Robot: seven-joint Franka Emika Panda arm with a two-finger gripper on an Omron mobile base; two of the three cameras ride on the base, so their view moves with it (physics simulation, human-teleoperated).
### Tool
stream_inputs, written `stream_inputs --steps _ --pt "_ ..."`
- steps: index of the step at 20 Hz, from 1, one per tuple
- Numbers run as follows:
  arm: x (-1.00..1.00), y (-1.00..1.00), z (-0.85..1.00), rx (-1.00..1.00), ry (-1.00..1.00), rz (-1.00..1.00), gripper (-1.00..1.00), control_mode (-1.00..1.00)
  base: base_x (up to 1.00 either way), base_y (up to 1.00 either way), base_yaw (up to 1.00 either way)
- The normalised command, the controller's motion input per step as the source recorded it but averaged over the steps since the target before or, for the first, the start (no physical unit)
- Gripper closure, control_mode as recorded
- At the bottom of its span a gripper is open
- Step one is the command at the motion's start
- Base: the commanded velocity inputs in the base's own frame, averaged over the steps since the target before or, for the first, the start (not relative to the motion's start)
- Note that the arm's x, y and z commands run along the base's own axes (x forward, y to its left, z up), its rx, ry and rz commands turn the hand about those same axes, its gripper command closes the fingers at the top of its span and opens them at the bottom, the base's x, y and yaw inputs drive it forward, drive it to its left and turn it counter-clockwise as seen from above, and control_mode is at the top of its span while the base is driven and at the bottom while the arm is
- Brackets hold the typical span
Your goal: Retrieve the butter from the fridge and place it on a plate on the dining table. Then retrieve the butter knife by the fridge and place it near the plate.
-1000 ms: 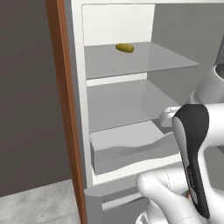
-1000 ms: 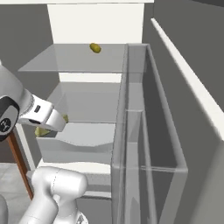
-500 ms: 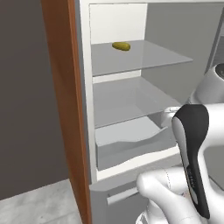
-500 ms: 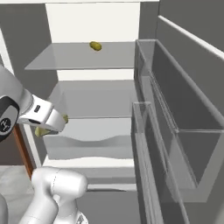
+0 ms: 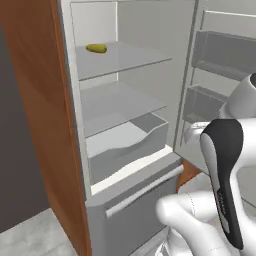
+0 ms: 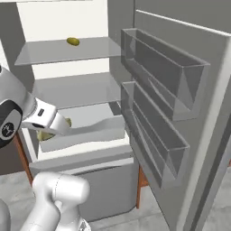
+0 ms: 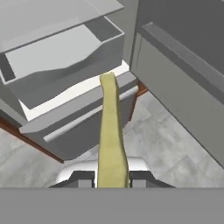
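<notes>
The butter [image 7: 109,127], a slim yellowish-tan stick, juts forward from between my gripper's [image 7: 112,179] fingers, which are shut on it. In the right base view the gripper [image 6: 52,130] hovers in front of the fridge's lower drawer, with the butter [image 6: 44,135] peeking out under the hand. The fridge [image 5: 120,60] stands open, showing its white interior and grey shelves [image 6: 67,49]. Its lower drawer [image 7: 57,57] lies just beyond the butter's tip. The plate, the dining table and the butter knife are out of view.
A small yellow-green item [image 5: 96,48] lies on the top shelf. The open fridge door with its bins [image 6: 162,81] stands close on the right. A brown wooden panel [image 5: 45,125] flanks the fridge on the left. Grey floor [image 7: 162,144] lies below.
The whole picture has shifted, so the camera moved: the fridge interior slid left and the open door came further into view. The gripper stays shut on the butter.
</notes>
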Motion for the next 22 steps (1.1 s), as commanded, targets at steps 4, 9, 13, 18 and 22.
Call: stream_inputs --steps 4,9,13,18,22 --pt "0.00 0.00 0.00 0.00 0.00 0.00 1.00 1.00 -0.61 0.56 -0.43" --pt "0.00 0.00 0.00 0.00 0.00 0.00 1.00 1.00 -0.37 0.40 -0.44" --pt "0.00 0.00 0.00 0.00 0.00 0.00 1.00 1.00 -0.34 0.09 -0.54" --pt "0.00 0.00 0.00 0.00 0.00 0.00 1.00 1.00 -0.56 0.02 -0.59" --pt "0.00 0.00 0.00 0.00 0.00 0.00 1.00 1.00 -0.72 0.00 -0.64"
